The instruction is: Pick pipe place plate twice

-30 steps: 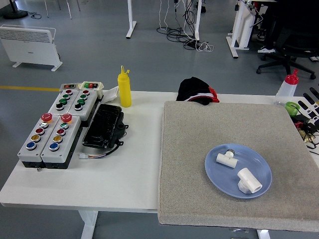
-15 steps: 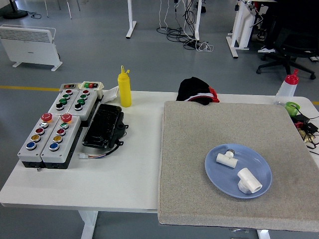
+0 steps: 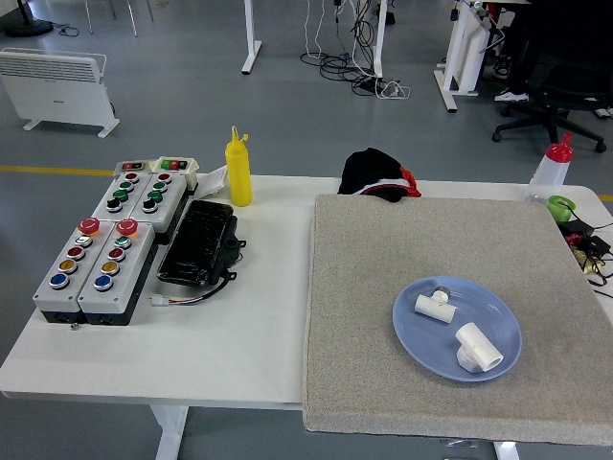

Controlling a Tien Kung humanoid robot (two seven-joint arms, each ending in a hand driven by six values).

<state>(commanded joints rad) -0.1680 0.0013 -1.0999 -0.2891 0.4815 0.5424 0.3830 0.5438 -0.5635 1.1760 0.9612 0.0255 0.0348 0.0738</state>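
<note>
- The room behind is an open workshop with a grey floor (image 3: 192, 105) (a yellow line runs along it at the left), a white panel heater (image 3: 59, 84) standing at the far left, white desk legs and a tangle of cables (image 3: 369, 67) at the top middle, and a black office chair (image 3: 560, 86) at the top right.
- The white table (image 3: 249, 335) fills the lower part of the view, its near edge showing at the bottom.
- A large grey felt mat (image 3: 383, 316) covers the table's right half and overhangs the near edge.
- On the table's left stand button boxes (image 3: 101, 259) in two pairs, with red, yellow, green and blue buttons.
- Just beside them lies a black device (image 3: 199, 242) with loose wires at its near end.
- A blue plate (image 3: 498, 316) sits on the mat, toward its near right.
- A black and red cloth bundle (image 3: 379, 175) lies at the mat's far edge.
- A yellow squeeze bottle (image 3: 238, 170) stands upright at the table's far edge; a clear bottle with a red cap (image 3: 553, 165) stands at the far right corner.
- Two white pipe fittings lie on the plate: a larger fitting (image 3: 477, 346) nearer, a smaller tee (image 3: 434, 305) farther (apart from each other).
- Neither robot hand shows anywhere in the view, so their state cannot be told.
</note>
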